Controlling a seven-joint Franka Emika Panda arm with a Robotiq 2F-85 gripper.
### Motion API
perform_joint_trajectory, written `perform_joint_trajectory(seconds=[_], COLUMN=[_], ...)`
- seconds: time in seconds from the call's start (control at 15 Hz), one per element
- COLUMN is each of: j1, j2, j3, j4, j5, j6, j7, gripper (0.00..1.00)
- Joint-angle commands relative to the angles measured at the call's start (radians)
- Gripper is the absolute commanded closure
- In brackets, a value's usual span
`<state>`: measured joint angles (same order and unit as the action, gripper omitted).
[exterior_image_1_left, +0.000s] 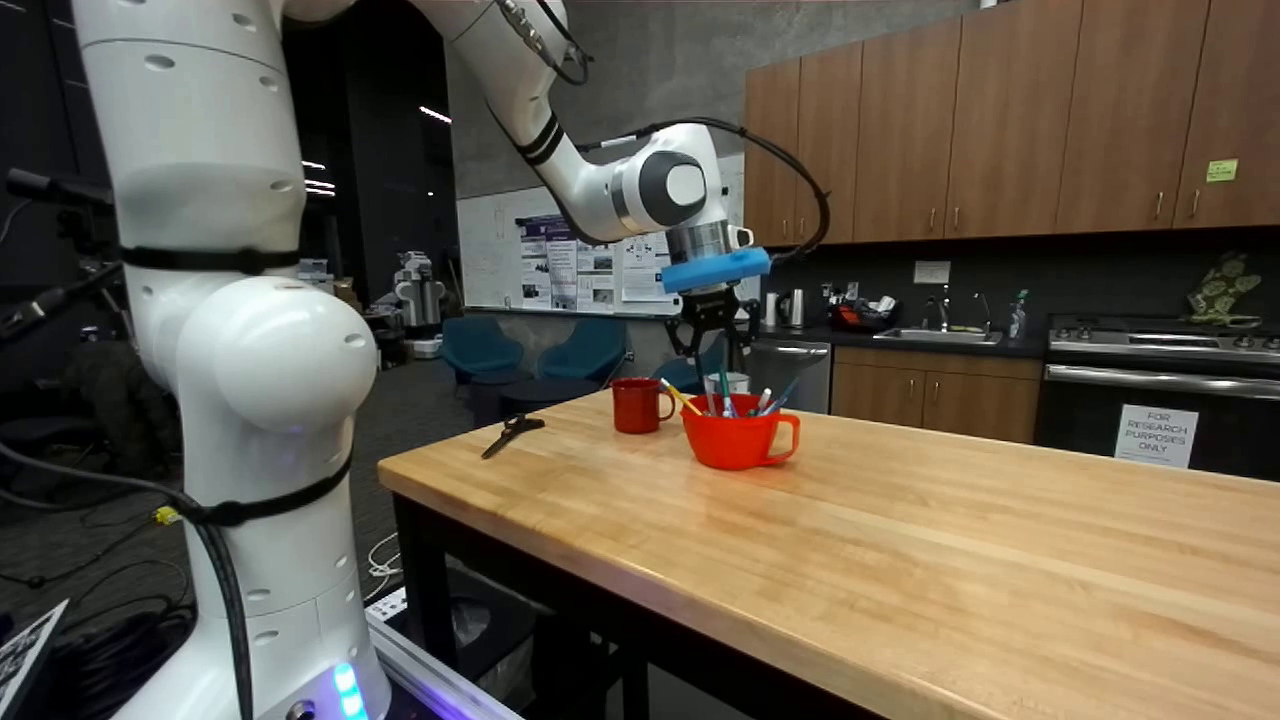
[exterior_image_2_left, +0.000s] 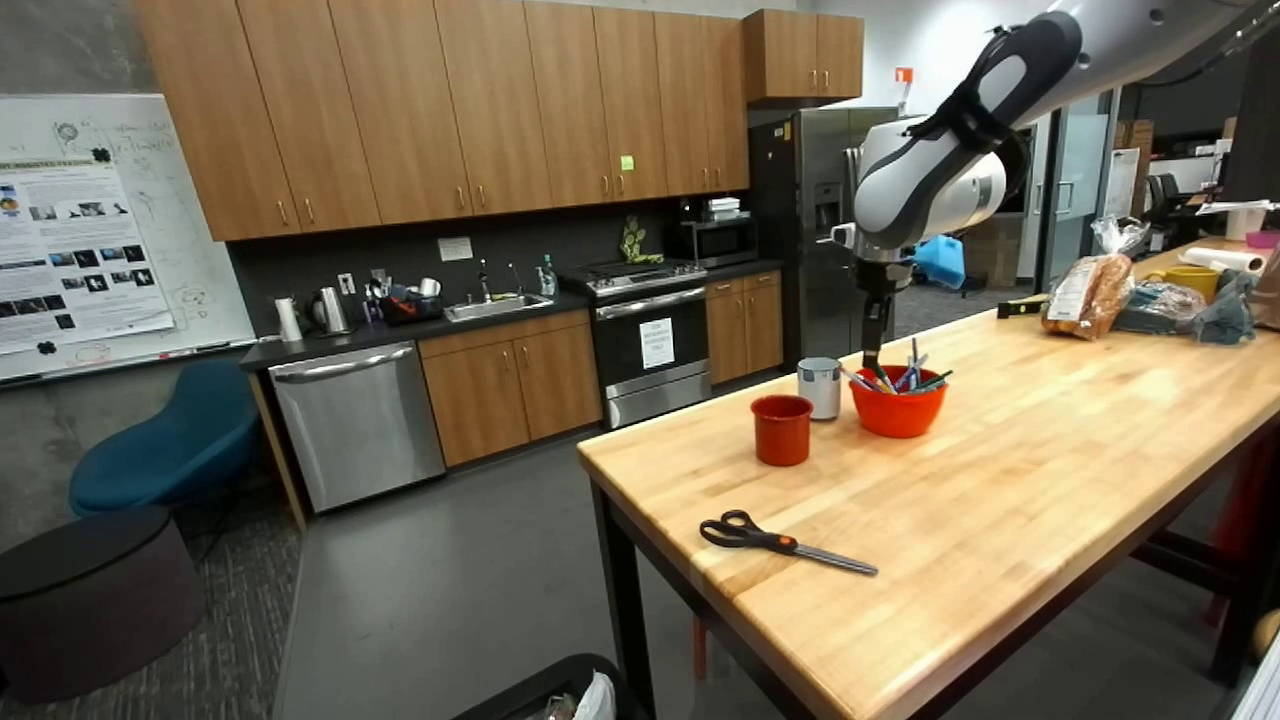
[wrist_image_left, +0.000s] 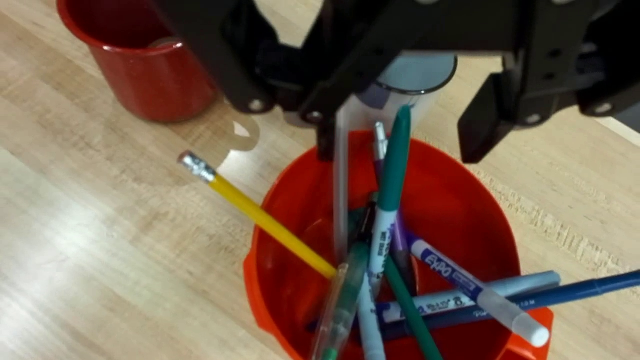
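The claw (wrist_image_left: 401, 145) points down over a bright orange-red bowl (wrist_image_left: 465, 205) full of pens (wrist_image_left: 440, 302), and its two fingers (wrist_image_left: 482, 125) are spread wide apart. In the wrist view, the green top of a tall marker (wrist_image_left: 392, 190) pokes up between them, with space showing on both sides of it. A clear stick (wrist_image_left: 340, 200) stands just beside one finger (I can't tell if they touch). A yellow pencil (wrist_image_left: 265, 222) leans out over the bowl's rim, with its eraser end up in the air. On another side, a purple marker (wrist_image_left: 457, 277) and a dark blue pen (wrist_image_left: 590, 289) stick out over the edge too. More pens lie in a jumble lower down. The bowl sits upright on a wooden bench (exterior_image_2_left: 1020, 480), and its loop handle (exterior_image_1_left: 796, 432) shows in an exterior view. A shiny dark red mug (exterior_image_2_left: 782, 430) stands near the bowl, and a white cup (exterior_image_2_left: 819, 388) is just beside it. In both exterior views, scissors (exterior_image_2_left: 785, 543) with black handles lie flat near the end of the bench, well apart from the bowl. Farther along the bench is a bag of bread (exterior_image_2_left: 1090, 295). The white robot arm (exterior_image_1_left: 590, 195) bends over the bench, with a bright blue piece (exterior_image_1_left: 715, 270) near its wrist.
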<state>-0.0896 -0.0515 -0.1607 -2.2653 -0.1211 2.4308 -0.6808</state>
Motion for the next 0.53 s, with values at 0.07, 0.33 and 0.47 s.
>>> perform_joint_trajectory(seconds=[0.07, 0.33, 0.47], j1=[-0.002, 0.003, 0.005], j2=[-0.094, -0.159, -0.197], j3=[0.016, 0.017, 0.018], j4=[-0.027, -0.041, -0.054], j5=[0.015, 0.029, 0.025], j6=[-0.061, -0.154, -0.189], j7=[0.030, 0.087, 0.125], gripper=[0.01, 0.00, 0.00])
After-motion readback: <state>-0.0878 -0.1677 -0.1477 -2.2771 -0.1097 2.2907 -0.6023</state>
